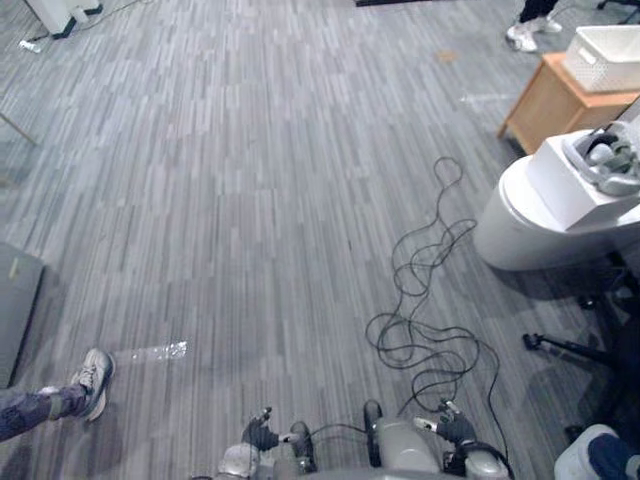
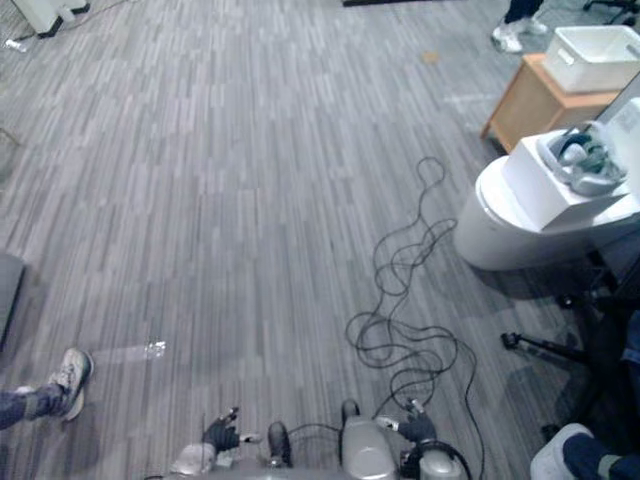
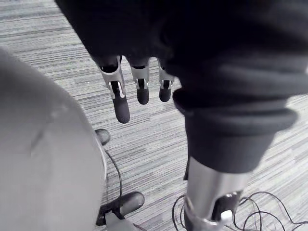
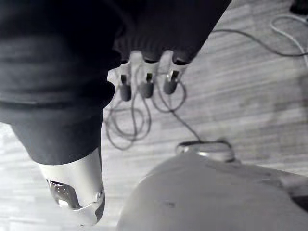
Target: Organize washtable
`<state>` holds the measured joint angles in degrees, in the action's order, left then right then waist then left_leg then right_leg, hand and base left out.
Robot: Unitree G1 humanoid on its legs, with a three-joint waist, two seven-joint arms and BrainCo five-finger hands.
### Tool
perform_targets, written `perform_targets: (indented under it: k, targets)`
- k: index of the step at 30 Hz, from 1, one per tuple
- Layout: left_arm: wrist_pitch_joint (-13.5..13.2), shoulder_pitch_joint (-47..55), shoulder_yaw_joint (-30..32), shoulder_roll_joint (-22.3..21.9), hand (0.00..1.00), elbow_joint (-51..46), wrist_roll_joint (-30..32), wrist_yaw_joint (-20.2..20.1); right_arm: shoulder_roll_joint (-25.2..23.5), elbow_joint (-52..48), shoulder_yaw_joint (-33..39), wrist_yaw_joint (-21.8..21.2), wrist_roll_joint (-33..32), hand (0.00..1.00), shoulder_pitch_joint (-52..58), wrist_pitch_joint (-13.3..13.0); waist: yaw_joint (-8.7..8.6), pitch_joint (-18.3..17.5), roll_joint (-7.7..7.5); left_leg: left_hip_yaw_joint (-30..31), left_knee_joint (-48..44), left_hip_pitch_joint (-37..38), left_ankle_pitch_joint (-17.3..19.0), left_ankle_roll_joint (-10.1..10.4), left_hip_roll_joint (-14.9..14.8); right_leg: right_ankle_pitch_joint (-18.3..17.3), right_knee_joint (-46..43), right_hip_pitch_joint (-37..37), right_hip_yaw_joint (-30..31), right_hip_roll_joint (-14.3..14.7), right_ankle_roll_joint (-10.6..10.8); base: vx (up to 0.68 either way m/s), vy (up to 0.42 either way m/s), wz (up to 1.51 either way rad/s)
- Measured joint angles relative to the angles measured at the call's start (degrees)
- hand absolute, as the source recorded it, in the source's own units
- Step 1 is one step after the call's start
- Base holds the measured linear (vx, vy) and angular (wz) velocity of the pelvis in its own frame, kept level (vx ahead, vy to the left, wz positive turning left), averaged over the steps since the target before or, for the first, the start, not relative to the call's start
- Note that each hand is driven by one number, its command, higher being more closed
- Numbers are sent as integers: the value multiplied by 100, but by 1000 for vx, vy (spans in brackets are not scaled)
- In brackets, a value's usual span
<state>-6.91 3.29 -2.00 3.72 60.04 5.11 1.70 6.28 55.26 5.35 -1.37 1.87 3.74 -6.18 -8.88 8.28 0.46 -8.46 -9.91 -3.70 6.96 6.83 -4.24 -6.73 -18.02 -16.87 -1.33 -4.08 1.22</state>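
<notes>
One wooden bench (image 1: 542, 108) carries one white basket (image 1: 603, 58). One white box (image 1: 566, 187) carries one headset (image 1: 612, 163). Four shoes: one grey sneaker (image 1: 95, 378), three white shoes (image 1: 522, 37). Two tape strips (image 1: 150, 352).

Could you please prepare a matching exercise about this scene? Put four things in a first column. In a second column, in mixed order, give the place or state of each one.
Column one
1. white basket
2. headset
3. person's grey shoe
4. left hand

Column two
A. lying on a white box
B. on the floor, at the robot's left
C. on top of the wooden cabinet
D. fingers straight, holding nothing

Pairs: 1-C, 2-A, 3-B, 4-D
</notes>
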Motion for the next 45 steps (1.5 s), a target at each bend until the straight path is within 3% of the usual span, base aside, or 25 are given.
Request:
perform_targets:
  k: [1, 2, 3, 5, 9, 15, 18, 25, 26, 32, 35, 38, 40, 42, 43, 44, 45]
  targets:
    - [-12, 0, -8, -51, 0, -16, -1, 4, 60, 2, -52, 1, 1, 0, -44, -2, 7, -20, 95, 142, 132, 100, 164, 187, -94, 30, -97, -179, 46, 87, 14, 53, 23, -28]
    - [-22, 0, -13, -69, 0, -32, -1, 11, 92, 12, -104, 0, 0, 0, -113, 2, 20, -8, 126, 208, 315, 158, 271, 183, -122, 62, -154, -318, 107, 155, 12, -27, 80, -54]
    - [-23, -4, -13, -38, 0, -30, 0, 29, 41, 11, -151, 1, -1, 0, -270, 2, 38, 40, 71, 131, 449, 175, 404, -48, -92, 137, -267, -512, 233, 204, 34, -63, 76, -59]
    - [-23, -1, -16, 20, 0, -95, 2, 43, -6, -39, -211, -3, 0, 0, -353, -2, 31, 161, -9, -56, 158, 174, 477, -157, -68, 350, -295, -501, 338, 202, 67, -97, 91, -58]
    - [-26, 21, -14, 156, 0, -100, 9, 110, 56, -108, -323, -5, -16, 0, -334, -9, 35, 270, 34, -249, -658, 120, 863, -385, -51, 532, -234, -265, 456, 152, 211, -131, 125, -30]
    - [-11, 106, 49, 244, 0, -99, 7, 133, 98, -16, -328, -14, -4, 0, -232, 0, 52, 243, 18, 44, -703, 178, 882, -407, 11, 448, -16, -6, 160, 38, 226, -116, 5, 16]
    - [2, 129, 225, 102, 0, -92, 18, 130, 162, 14, -311, -17, 4, 0, -205, 5, 52, 222, 117, 64, -698, 284, 884, -393, -92, 367, -78, 77, 91, 120, 146, 5, -71, 7]
    - [23, 182, 266, 40, 0, -84, 29, 103, 167, 229, -285, -16, 104, 0, -78, 39, 42, 131, 127, 120, -667, 475, 903, -288, -276, 295, -75, 347, -62, 267, 74, 33, -46, 3]
    - [43, 358, 239, -9, 0, -74, 31, 104, 132, 424, -179, -21, 320, 0, 165, 117, 189, -501, 119, 201, -596, 564, 928, -262, -313, 295, 23, 463, -33, 350, 70, 0, 0, 0]
    - [41, 339, 235, -9, 0, 39, 21, 102, 139, 477, -180, -21, 304, 0, 171, 114, 200, -518, 131, 218, -583, 513, 897, -247, -314, 391, 264, 582, -73, 355, 49, -4, 3, 3]
    - [39, 313, 246, -3, 0, 56, -59, 90, 148, 649, -167, -20, 95, 0, 188, 113, 321, -539, 119, 179, -481, 551, 812, -275, -322, 789, 929, 898, -82, 388, 69, -15, 39, -1]
    - [35, 251, 280, 61, 0, 75, -228, 74, 63, 674, -62, -32, -143, 0, 338, 118, 501, -588, -53, -1, -323, 559, 568, -297, -125, 1330, 1643, 1111, 23, 270, 133, -73, 100, -14]
    - [38, 205, 418, 93, 0, 97, -301, 56, -30, 676, 69, -59, -291, 0, 348, 119, 513, -543, -197, -186, -102, 591, 273, -377, 92, 1741, 1866, 1093, 94, 87, 281, -162, 105, -23]
    - [33, 214, 487, 71, 0, 106, -353, 37, -6, 666, 115, -114, -429, 0, 378, 116, 558, -525, -171, -444, 118, 599, 142, -604, 110, 2243, 2348, 1175, 172, 30, 539, -202, 93, -29]
    - [35, 211, 503, 62, 0, 127, -447, 33, -24, 658, 211, -116, -537, 0, 345, 132, 566, -467, -140, -588, 122, 573, 208, -750, 78, 1737, 1911, 1156, 121, 33, 163, -132, 70, -32]
    - [36, 218, 544, 73, 0, 115, -562, 34, -46, 659, 214, -114, -587, 0, 407, 140, 611, -464, -139, -601, 75, 543, 258, -790, 24, 1122, 1338, 1197, 56, 114, 98, -99, 72, -31]
    - [34, 219, 548, 84, 0, 114, -564, 28, -76, 658, 246, -112, -586, 0, 449, 141, 634, -456, -163, -598, 76, 540, 277, -759, 25, 906, 1209, 1288, 28, 115, 111, -81, 27, -22]
